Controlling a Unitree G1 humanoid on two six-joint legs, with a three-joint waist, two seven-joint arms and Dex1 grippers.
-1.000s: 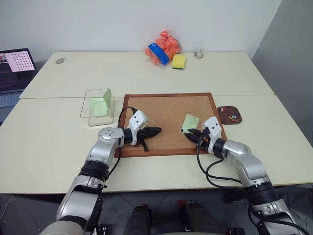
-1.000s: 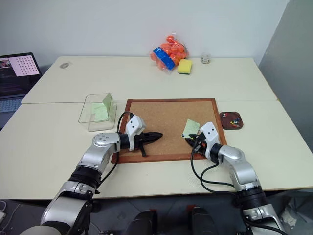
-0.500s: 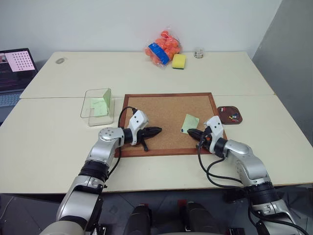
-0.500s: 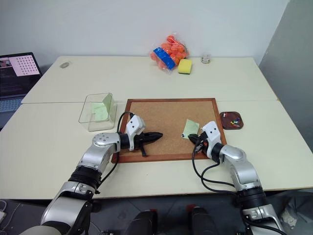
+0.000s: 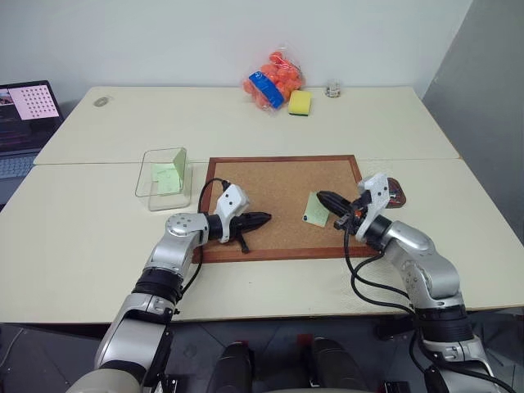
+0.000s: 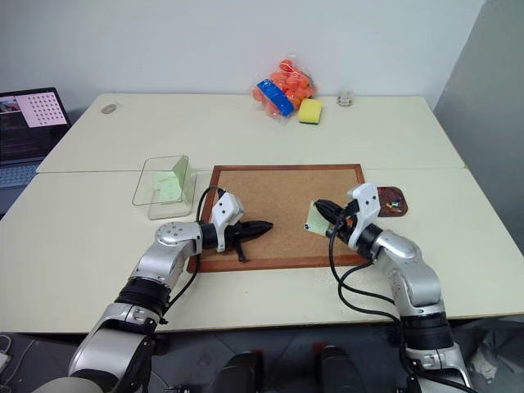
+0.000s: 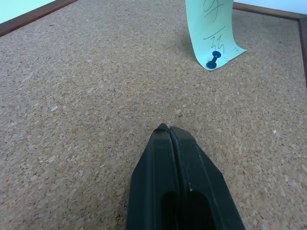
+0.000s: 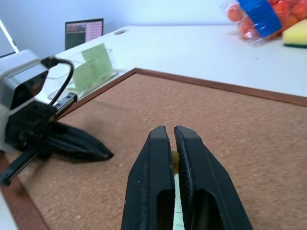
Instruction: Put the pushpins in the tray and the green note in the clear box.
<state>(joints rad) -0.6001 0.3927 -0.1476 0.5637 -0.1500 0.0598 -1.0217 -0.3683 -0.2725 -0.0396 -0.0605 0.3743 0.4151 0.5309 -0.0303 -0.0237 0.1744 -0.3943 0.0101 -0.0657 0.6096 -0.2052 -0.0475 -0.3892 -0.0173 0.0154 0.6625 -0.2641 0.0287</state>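
One pale green note (image 7: 209,29), scribbled, blue-pinned to corkboard (image 7: 86,86).

Speckled tan corkboard (image 5: 270,192) in reddish-brown frame; pale green note (image 7: 211,28) with dark scrawl, blue pushpin (image 7: 213,59); dark brown tray (image 5: 395,190); yellow sponge (image 5: 300,101); orange bag (image 5: 274,80), blue label.
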